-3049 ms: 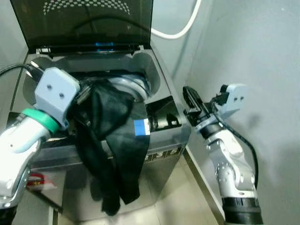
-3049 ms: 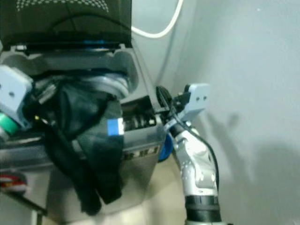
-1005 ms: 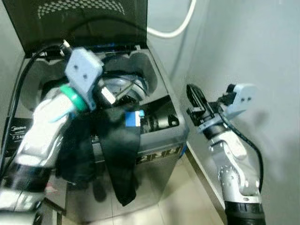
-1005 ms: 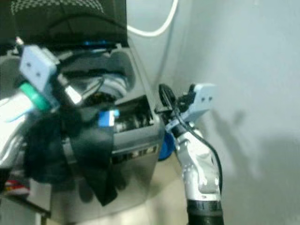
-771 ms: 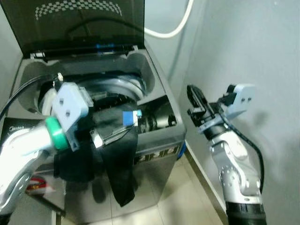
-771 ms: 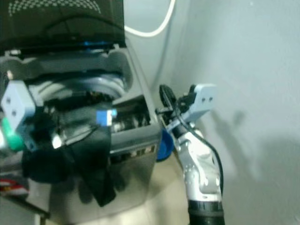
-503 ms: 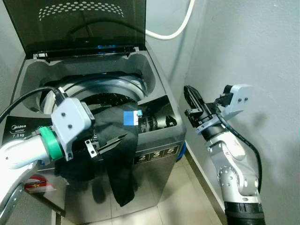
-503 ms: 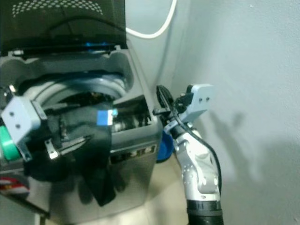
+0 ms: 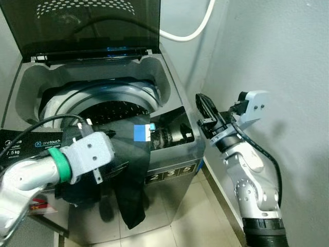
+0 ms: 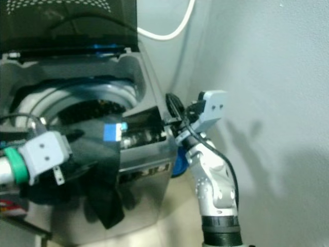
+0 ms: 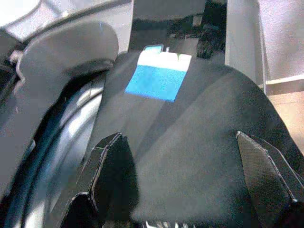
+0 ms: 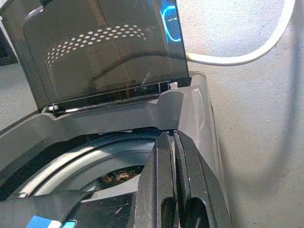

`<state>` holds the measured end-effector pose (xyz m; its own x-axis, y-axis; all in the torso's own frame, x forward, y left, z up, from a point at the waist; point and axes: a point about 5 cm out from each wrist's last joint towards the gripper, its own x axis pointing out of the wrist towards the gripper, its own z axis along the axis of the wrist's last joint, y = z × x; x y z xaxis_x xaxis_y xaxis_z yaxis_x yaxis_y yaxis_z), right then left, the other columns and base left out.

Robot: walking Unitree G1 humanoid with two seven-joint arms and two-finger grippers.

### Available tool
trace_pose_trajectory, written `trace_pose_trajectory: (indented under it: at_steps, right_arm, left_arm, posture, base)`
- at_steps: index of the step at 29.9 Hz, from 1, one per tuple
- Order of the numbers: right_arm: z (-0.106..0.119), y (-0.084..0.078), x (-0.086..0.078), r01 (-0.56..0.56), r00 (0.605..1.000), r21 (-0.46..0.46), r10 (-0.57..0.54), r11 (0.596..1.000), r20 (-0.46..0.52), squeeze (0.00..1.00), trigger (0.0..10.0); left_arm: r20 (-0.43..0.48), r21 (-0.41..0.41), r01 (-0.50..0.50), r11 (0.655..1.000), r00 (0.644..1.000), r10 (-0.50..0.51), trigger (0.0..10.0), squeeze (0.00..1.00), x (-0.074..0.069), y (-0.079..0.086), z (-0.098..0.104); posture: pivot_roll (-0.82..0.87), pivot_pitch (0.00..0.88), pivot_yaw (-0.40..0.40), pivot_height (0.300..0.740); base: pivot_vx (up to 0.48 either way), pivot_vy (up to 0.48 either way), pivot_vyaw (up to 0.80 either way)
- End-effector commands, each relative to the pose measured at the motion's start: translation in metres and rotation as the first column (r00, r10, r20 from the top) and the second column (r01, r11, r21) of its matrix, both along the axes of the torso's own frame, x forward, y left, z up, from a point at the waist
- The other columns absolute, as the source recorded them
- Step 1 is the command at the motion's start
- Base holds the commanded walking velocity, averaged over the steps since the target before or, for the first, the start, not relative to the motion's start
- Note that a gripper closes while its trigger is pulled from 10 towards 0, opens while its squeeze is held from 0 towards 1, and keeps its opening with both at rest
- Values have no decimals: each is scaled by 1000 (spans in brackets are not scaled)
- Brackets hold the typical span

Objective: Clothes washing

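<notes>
Black garment [image 9: 128, 170] drapes the washing machine [image 9: 169, 103] rim; left gripper [image 11: 190, 190] fingers spread over it, seemingly untouching; right gripper [image 9: 204, 116], at 3 o'clock, pressed together.

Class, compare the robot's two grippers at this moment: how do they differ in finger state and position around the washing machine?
The left gripper has its fingers spread open; the right gripper has its fingers pressed shut. The left gripper sits over the black garment draped on the washing machine rim; the right gripper is held off the machine's right side, touching nothing. Both have long black fingers.
</notes>
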<state>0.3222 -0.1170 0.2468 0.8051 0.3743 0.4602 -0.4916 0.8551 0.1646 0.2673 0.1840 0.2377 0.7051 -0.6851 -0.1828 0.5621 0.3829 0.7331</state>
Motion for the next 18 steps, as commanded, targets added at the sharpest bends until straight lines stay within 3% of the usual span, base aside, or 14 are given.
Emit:
trace_pose_trajectory:
  at_steps: [1, 8, 15, 16, 17, 18]
  right_arm:
    - [-1, -1, 0, -3, 1000, 6, 3, 1000, -1, 0, 10000]
    - [-1, -3, 0, 8, 1000, 6, -8, 1000, 1, 0, 10000]
    - [-1, -4, -1, 13, 1000, 6, -13, 1000, 2, 0, 10000]
    - [-1, -4, -1, 13, 1000, 6, -13, 1000, 2, 0, 10000]
    - [-1, -4, 0, 11, 1000, 6, -11, 1000, 2, 0, 10000]
    - [-1, -4, 0, 11, 1000, 6, -11, 1000, 2, 0, 10000]
  left_arm:
    - [-6, 29, 15, 999, 1000, -15, 10000, 0, 1, -2, -5]
    - [-70, -1, 70, 998, 995, -70, 9765, 0, 1, -11, -11]
    - [-135, 25, 83, 996, 988, -79, 9765, 0, -1, -8, -20]
    - [-130, 48, 67, 997, 990, -60, 7451, 0, 1, -5, -22]
    - [-125, 62, 50, 997, 991, -42, 4392, 0, 3, -3, -24]
    - [-125, 62, 50, 997, 991, -42, 4392, 0, 3, -3, -24]
  posture:
    - [113, 120, -22, 740]
    - [103, 119, -15, 740]
    - [106, 120, -16, 740]
    - [106, 120, -17, 740]
    - [106, 120, -17, 740]
    - [106, 120, -17, 740]
  base:
    - [0, 0, 0]
    - [0, 0, 0]
    - [0, 0, 0]
    - [0, 0, 0]
    - [0, 0, 0]
    - [0, 0, 0]
